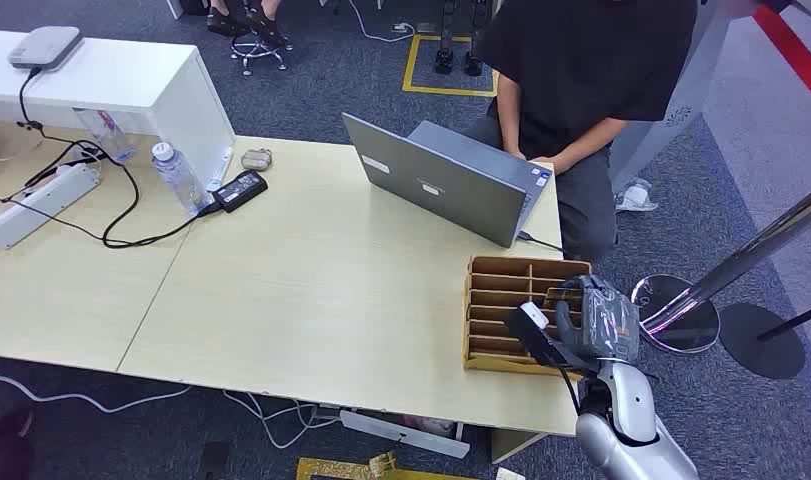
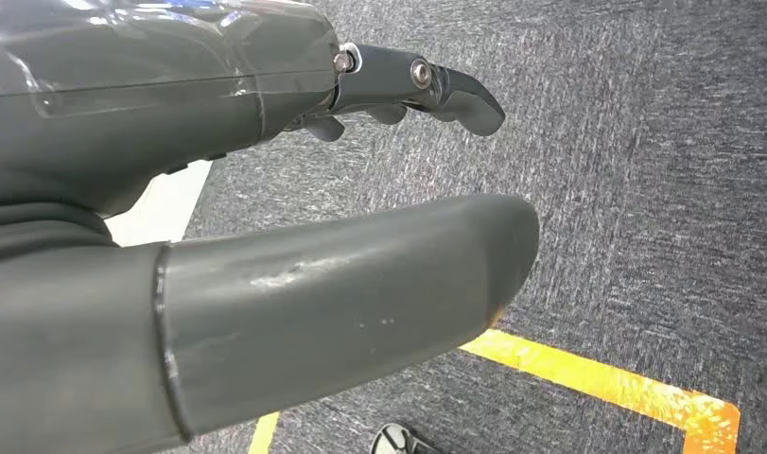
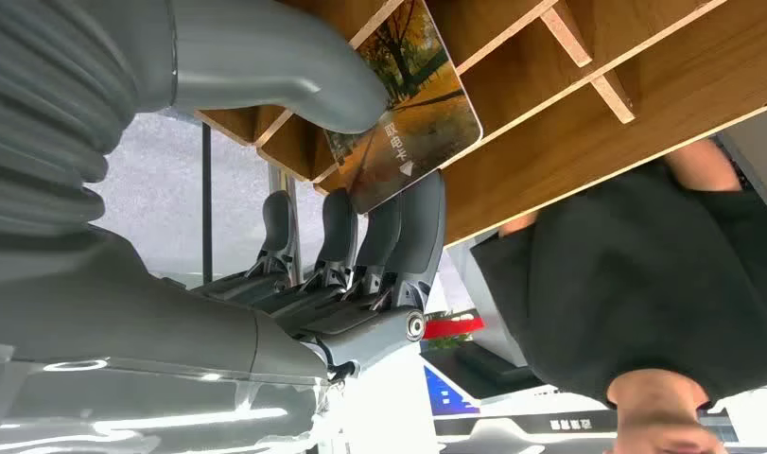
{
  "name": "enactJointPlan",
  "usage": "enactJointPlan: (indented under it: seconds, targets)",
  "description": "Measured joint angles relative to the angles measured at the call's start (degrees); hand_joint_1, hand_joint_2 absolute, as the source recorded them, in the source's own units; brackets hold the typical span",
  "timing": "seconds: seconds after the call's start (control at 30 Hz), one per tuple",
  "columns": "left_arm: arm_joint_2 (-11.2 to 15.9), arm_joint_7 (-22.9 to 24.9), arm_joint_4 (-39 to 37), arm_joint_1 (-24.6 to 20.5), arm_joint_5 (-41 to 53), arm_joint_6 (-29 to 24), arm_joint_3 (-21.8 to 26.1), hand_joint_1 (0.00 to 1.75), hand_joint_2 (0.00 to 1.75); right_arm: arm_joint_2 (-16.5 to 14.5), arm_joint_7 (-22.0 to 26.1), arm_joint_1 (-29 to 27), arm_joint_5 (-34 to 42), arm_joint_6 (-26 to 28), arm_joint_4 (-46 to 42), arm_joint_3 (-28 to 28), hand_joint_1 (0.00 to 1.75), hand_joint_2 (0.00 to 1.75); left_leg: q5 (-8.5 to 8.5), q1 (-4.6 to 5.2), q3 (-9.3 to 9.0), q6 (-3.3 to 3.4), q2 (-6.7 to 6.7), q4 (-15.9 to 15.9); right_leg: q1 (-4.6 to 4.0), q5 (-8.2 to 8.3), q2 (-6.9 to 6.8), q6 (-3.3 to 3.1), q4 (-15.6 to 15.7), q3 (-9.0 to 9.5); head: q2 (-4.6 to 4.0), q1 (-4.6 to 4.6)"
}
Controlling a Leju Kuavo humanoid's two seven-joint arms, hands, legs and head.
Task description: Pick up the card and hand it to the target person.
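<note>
R wrist view: card [image 3: 412,104] pinched in robot hand [image 3: 360,236].

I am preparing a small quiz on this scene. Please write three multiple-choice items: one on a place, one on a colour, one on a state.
1. Where does the wooden rack stand?
A. on the floor
B. near the table's right edge, in front of the laptop
C. on the white shelf

2. What colours does the card show?
A. blue
B. orange and brown
C. plain white

3. What is the right hand doing?
A. hanging by the floor
B. resting flat on the laptop
C. pinching the card at the rack

Key: 1 B, seen in the head view; 2 B, an autumn picture; 3 C, thumb and fingers press the card.
</note>
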State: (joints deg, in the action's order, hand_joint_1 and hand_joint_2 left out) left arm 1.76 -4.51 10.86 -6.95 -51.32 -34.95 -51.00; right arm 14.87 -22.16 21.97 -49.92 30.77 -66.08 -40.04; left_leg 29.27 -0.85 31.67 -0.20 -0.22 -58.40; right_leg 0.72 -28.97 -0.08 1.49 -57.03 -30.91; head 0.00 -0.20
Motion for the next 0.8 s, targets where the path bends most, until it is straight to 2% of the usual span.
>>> enactJointPlan:
  seconds: [0.6, 0.8]
  targets:
    - [0.0, -0.6, 0.0, 0.0, 0.0, 0.0, -0.1, 0.00, 0.00, -0.1, -0.5, 0.1, -0.2, 0.0, 0.3, -0.1, 1.03, 1.75, 0.00, 0.00, 0.00, 0.00, 0.00, 0.0, 0.00, 0.00, 0.00, 0.00, 0.0, 0.00, 0.00, 0.00]
    - [0.0, -0.6, 0.0, 0.0, 0.0, 0.0, -0.4, 0.00, 0.00, -0.1, -0.5, 0.1, -0.3, 0.0, 0.3, -0.3, 1.14, 1.75, 0.00, 0.00, 0.00, 0.00, 0.00, 0.0, 0.00, 0.00, 0.00, 0.00, 0.0, 0.00, 0.00, 0.00]
